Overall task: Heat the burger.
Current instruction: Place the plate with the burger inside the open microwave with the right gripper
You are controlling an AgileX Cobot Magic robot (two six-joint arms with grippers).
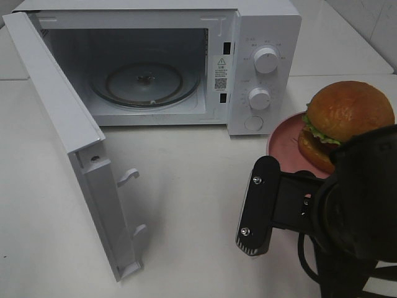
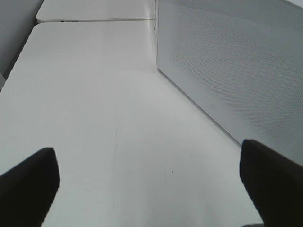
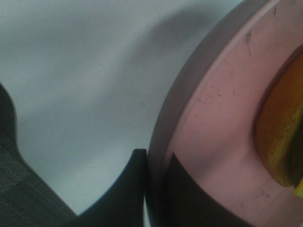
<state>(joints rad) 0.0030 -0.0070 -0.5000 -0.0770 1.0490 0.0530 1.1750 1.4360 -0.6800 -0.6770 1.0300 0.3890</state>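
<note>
Transferring the burger (image 1: 347,115) into the microwave (image 1: 263,37) appears to be the step in hand, with the plate (image 1: 282,141) as its carrier. The burger sits on the plate, which is held above the worktop (image 1: 186,186) at the front right of the microwave, near the control knobs. The right end effector (image 3: 152,161) is clamped on the plate's rim, with one finger on each side of the edge. The bite is shallow, and the burger sits toward the side of the plate away from the grip, so the load probably hangs off the fingers like a lever. Stay only high enough to clear the worktop. Hold the plate level, because the tall domed bun could slide or topple on a tilted surface. Move slowly to the left and pass in front of the knob panel, not across it. Enter the cavity squarely and set the plate down centred on the turntable (image 1: 146,81). The door (image 1: 56,93) stands wide open on the left, with its latch hooks facing the approach path, so route the arm clear of them. Release only once the plate is fully supported. The left end effector (image 2: 149,184) has its jaws apart and holds nothing. It hovers over bare worktop beside a perforated white panel, probably the door. Leave it there until the right arm is out of the cavity, then use it to close the door.
</note>
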